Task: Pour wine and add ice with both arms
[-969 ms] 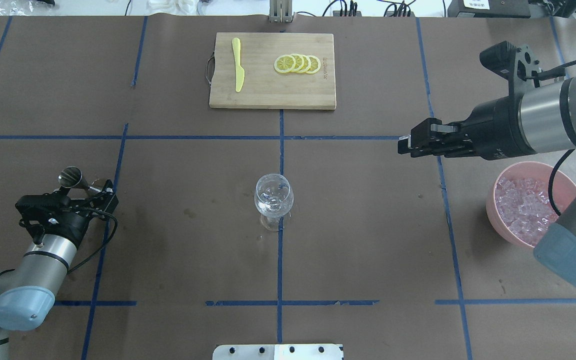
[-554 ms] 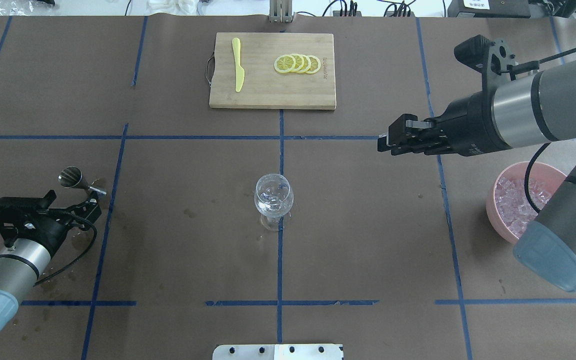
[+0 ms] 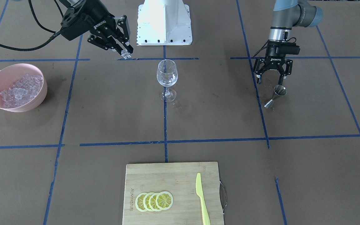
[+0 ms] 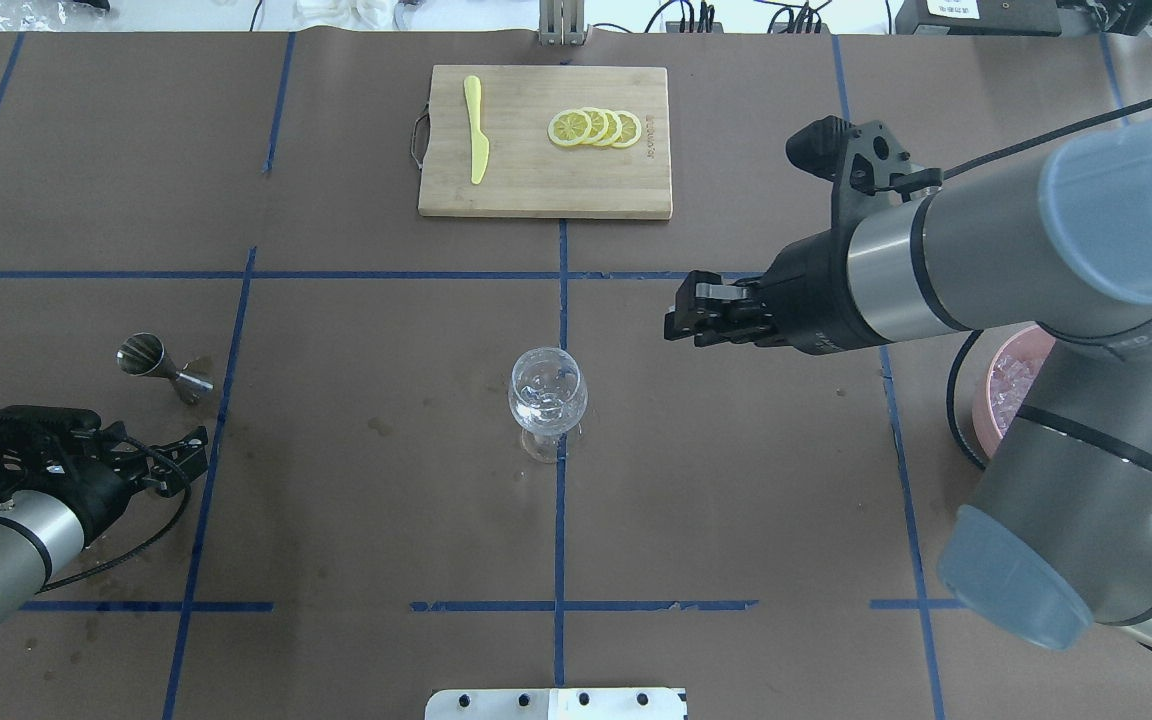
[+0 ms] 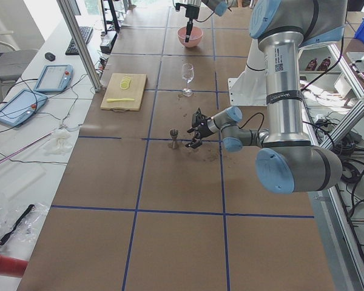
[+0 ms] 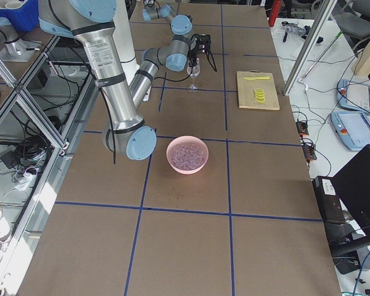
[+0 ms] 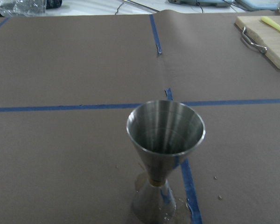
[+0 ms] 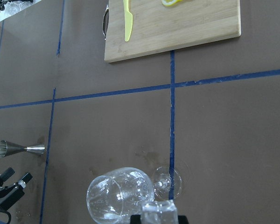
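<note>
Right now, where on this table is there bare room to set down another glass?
Bare paper lies between the glass and the board, and between the glass and the jigger. It is crowded at the glass, where the right gripper holds an ice cube close by, and at the jigger, with the open left gripper beside it.

The brand name ROBOTIQ stands in white letters on the black body of the left end effector. It stands again, tilted, on the right end effector. The cutting board bears a burnt-in mark along one short edge, too small to read. The right arm carries faint lettering on a grey link, and the left arm a white sticker; neither is legible.
</note>
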You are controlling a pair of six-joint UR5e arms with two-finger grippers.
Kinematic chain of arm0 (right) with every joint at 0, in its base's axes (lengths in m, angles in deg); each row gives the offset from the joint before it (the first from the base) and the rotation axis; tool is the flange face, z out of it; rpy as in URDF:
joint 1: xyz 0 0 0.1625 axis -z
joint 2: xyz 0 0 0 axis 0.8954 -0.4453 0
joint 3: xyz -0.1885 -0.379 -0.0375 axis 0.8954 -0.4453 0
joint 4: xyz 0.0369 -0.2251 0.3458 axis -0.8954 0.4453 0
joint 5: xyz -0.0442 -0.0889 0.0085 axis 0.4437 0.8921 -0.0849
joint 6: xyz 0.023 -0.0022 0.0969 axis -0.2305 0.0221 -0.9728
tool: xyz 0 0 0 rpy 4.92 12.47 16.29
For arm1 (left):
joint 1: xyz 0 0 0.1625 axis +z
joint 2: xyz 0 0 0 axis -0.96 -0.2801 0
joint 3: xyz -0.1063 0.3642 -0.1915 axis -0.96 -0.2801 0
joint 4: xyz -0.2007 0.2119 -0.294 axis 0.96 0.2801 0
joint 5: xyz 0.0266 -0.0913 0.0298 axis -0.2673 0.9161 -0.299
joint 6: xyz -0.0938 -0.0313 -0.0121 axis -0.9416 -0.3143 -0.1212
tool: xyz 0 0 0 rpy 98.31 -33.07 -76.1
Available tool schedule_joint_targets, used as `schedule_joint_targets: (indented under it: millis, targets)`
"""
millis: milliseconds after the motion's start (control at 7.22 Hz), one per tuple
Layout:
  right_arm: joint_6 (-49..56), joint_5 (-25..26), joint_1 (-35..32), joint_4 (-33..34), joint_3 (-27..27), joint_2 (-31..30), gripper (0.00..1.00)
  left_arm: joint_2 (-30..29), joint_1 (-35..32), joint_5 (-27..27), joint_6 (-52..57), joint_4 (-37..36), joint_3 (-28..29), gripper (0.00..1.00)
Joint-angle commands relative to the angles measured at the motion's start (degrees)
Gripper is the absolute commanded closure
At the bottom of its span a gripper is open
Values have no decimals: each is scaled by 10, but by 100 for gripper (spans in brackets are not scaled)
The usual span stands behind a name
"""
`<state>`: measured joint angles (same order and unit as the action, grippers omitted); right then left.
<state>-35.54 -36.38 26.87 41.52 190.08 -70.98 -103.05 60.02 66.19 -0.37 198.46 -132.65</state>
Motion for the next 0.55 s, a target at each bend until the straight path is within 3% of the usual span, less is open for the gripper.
schedule_joint_targets:
  millis: [0,277,415]
  targets:
    - [-1,17,30,33,-21,45,100,10,0,61,-2,-109,-104,0]
    - [-1,73,82,34,-51,71,100,10,-3,89,-2,-144,-148,0]
    - [-1,75,88,37,-68,85,100,12,-5,104,-2,-158,-171,0]
